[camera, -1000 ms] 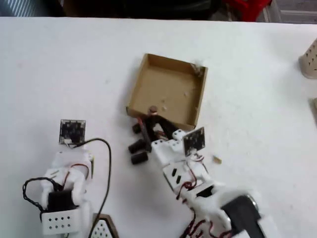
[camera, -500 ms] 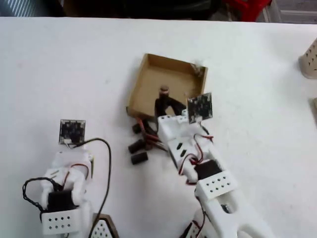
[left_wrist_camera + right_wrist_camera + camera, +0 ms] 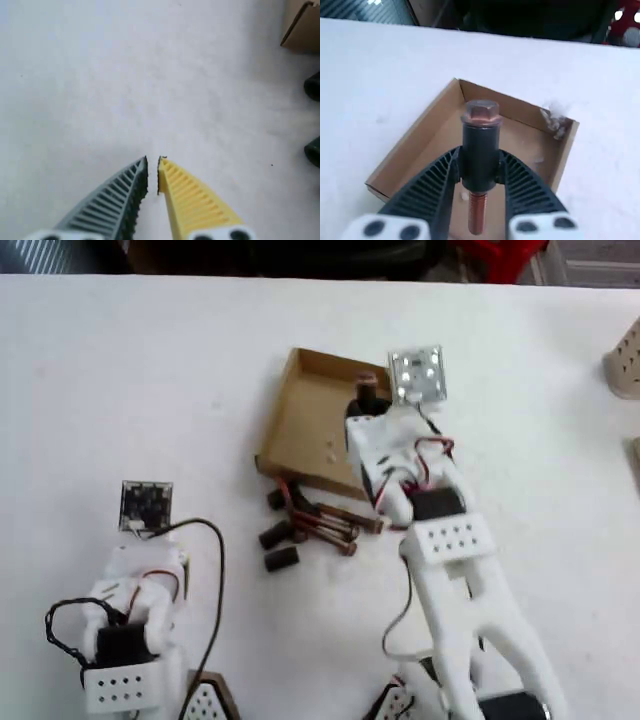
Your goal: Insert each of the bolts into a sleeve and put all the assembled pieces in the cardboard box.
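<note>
A copper bolt [image 3: 480, 112] seated in a black sleeve [image 3: 480, 147] is pinched between the right gripper's [image 3: 480, 157] jaws above the far half of the cardboard box [image 3: 410, 145]. The step in hand looks like depositing this assembled piece, which calls for lowering it inside the walls and spreading the jaws. Loose bolts [image 3: 328, 522] and loose sleeves [image 3: 279, 536] lie on the desk [image 3: 120, 360] just off the box's near edge, and the left gripper [image 3: 152, 170], jaws pressed together, sits near the desk's front left corner.

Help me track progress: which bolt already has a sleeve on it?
The bolt carried by the right end effector over the cardboard box; a black sleeve surrounds its shank, while the table's bolts lie bare.
</note>
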